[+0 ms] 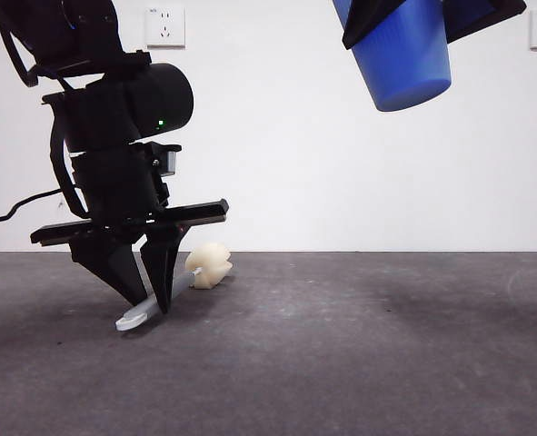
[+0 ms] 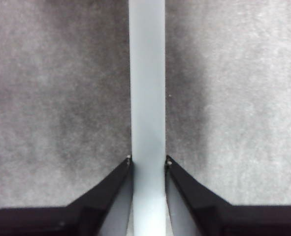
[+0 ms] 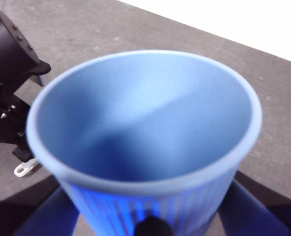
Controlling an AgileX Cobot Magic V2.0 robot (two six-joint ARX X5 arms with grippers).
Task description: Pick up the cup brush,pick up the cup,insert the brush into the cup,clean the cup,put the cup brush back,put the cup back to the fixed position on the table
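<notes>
- The table [image 1: 359,363] is a dark grey, matte, slightly scuffed flat surface filling the lower part of the front view, with a plain white wall behind it.
- The left arm is a big black machine reaching down on one side of the front view. Its left gripper [image 1: 143,295], a pincer of two black pointed jaws, has its tips right at the table.
- The cup [image 1: 402,59] is a blue plastic tapered cup with fine vertical ribs and a thicker rim. It hangs high above the table, tilted, clamped in the right gripper [image 3: 147,228], well apart from the left arm. In the right wrist view its open mouth faces the camera and looks empty.
- The cup brush [image 1: 173,289] is a long slim grey handle with a white tip and a cream-yellow rounded sponge head. It lies low on the table, the sponge head resting on the surface just beyond the left pincer.
- In the left wrist view the pale handle [image 2: 146,98] runs straight between the two jaws, whose tips press against either side of it: the pincer is closed on the handle.
- Progress, as a judgement: the cup is picked up and the brush, already used, is back on the table but still gripped. Letting go of the brush and putting the cup back on the table remain.
</notes>
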